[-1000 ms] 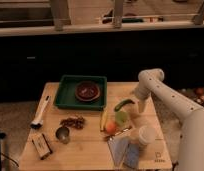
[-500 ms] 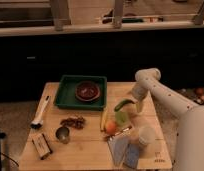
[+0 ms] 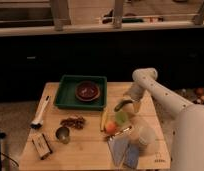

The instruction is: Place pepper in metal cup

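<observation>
The pepper [image 3: 122, 105] is slim, curved and dark green, and lies just right of the green tray, above a paler green lump [image 3: 121, 117]. My gripper [image 3: 130, 102] is at the pepper's right end, at the tip of the white arm that comes in from the right. The metal cup [image 3: 62, 134] is small and silvery with a dark inside. It stands at the table's front left, far left of the gripper and pepper.
A green tray [image 3: 65, 95] holds a dark red bowl [image 3: 88, 91]. A banana [image 3: 103, 120], an orange fruit [image 3: 111, 127], a whitish cup [image 3: 144, 136] and blue packets [image 3: 124, 148] crowd the front right. A brush [image 3: 40, 113], brown snacks [image 3: 73, 121] and a box [image 3: 42, 145] lie at the left.
The arm's end has shifted slightly left, toward the pepper. The pepper stays in about the same place.
</observation>
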Controlling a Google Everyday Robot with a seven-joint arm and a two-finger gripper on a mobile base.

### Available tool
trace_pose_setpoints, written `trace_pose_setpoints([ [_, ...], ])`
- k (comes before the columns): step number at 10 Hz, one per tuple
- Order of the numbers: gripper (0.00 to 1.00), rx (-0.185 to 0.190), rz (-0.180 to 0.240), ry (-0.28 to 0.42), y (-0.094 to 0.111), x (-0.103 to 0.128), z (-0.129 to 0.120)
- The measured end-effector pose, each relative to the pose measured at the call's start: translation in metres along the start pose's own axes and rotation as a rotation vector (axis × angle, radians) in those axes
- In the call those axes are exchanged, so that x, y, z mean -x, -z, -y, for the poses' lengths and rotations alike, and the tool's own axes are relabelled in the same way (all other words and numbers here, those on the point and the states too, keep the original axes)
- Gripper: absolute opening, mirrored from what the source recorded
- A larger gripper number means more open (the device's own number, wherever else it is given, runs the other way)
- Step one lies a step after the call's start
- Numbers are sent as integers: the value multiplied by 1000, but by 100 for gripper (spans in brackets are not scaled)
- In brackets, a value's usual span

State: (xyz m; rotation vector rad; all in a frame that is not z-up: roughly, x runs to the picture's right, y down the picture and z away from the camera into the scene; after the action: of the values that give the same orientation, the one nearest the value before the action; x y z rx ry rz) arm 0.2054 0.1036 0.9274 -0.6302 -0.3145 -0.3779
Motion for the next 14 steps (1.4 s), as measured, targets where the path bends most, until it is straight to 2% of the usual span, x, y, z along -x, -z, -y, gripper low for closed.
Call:
trace_pose_setpoints([
  [3,80,11,38,64,-1,13,0],
  [6,78,25,55,119,-2,27,0],
  [7,72,30,54,129,-3,30,1],
  [8,51,41,53,146,-5,35,3],
  [12,9,63,52,155,-10,36,4],
  [13,2,65,55,153,-11,36,4],
  [14,0,67,57,154,-12,36,4],
])
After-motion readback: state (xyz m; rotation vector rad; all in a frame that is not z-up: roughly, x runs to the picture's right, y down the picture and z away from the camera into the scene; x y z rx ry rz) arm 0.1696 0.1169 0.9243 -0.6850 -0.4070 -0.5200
